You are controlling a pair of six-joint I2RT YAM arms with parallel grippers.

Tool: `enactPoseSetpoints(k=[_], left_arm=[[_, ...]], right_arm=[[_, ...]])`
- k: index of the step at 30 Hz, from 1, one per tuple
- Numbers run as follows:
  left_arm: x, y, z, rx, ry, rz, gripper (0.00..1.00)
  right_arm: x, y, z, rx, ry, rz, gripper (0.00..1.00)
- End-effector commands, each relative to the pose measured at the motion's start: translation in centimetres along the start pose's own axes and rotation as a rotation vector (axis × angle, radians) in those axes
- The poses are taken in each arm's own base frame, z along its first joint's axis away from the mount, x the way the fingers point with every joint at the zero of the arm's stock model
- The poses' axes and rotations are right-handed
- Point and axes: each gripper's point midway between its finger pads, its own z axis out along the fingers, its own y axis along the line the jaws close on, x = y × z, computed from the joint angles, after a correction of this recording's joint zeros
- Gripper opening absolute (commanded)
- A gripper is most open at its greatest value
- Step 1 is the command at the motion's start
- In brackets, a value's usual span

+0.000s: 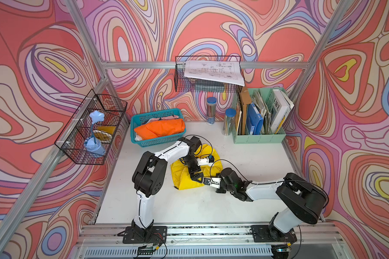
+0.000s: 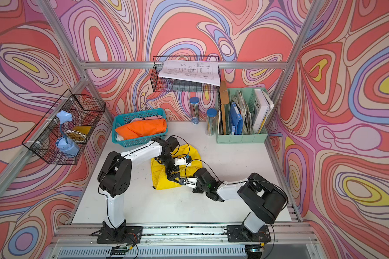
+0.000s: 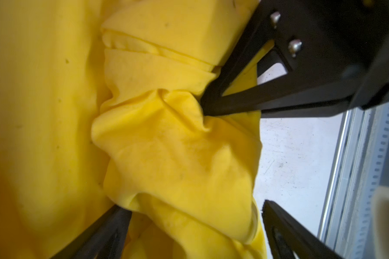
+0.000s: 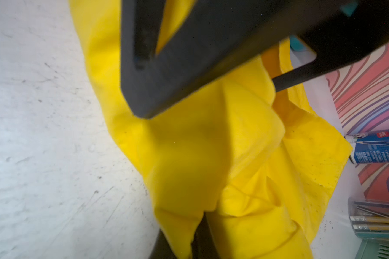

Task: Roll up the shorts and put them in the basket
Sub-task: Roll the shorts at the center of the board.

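Pinching a gathered fold of the shorts [image 1: 182,179] with the right gripper [image 1: 206,180], clamped tight on the yellow cloth. Holding the left gripper [image 1: 197,177] just beside it, spread wide and straddling the bunched fabric without grasping anything. Showing the shorts as a crumpled heap near the middle of the white table [image 1: 245,161], touching both grippers, a little nearer the arm bases than the teal basket [image 1: 144,143] with the orange garment [image 1: 160,130] inside.
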Motion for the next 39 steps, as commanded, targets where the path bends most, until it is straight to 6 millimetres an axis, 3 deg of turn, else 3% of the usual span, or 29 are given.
enactPoseSetpoints(k=[1,6,11,14,19,26,31,39], left_arm=[[-0.7,-0.9,-1.3,-0.054,-0.045,0.045,0.99],[-1.5,0.3,-5.6,-0.258,-0.176,0.053,0.99],[-1.6,1.3,-11.7,-0.552,-0.336,0.07,0.99],[-1.9,0.8,-15.2,-0.679,-0.406,0.08,0.98],[-2.2,-1.0,-18.2,-0.746,-0.49,0.098,0.98],[-1.2,-3.1,-17.1,-0.757,-0.44,0.169,0.98],[-0.6,-4.1,-14.6,-0.774,-0.351,0.241,0.98],[0.0,-5.0,-9.6,-0.741,-0.188,0.353,0.99]], right_arm=[[3.9,2.2,-0.8,-0.082,0.159,0.061,0.0],[2.4,1.4,-2.0,-0.117,0.164,0.122,0.0],[1.3,1.5,-2.7,-0.2,0.169,0.183,0.0],[1.1,1.6,-3.4,-0.303,0.206,0.287,0.0],[-0.1,2.0,-4.9,-0.531,0.258,0.498,0.0],[-3.3,2.3,-6.1,-0.824,0.252,0.71,0.0],[-3.3,1.9,-5.6,-0.965,0.259,0.859,0.0],[-2.1,1.4,-4.8,-1.025,0.326,0.987,0.0]])
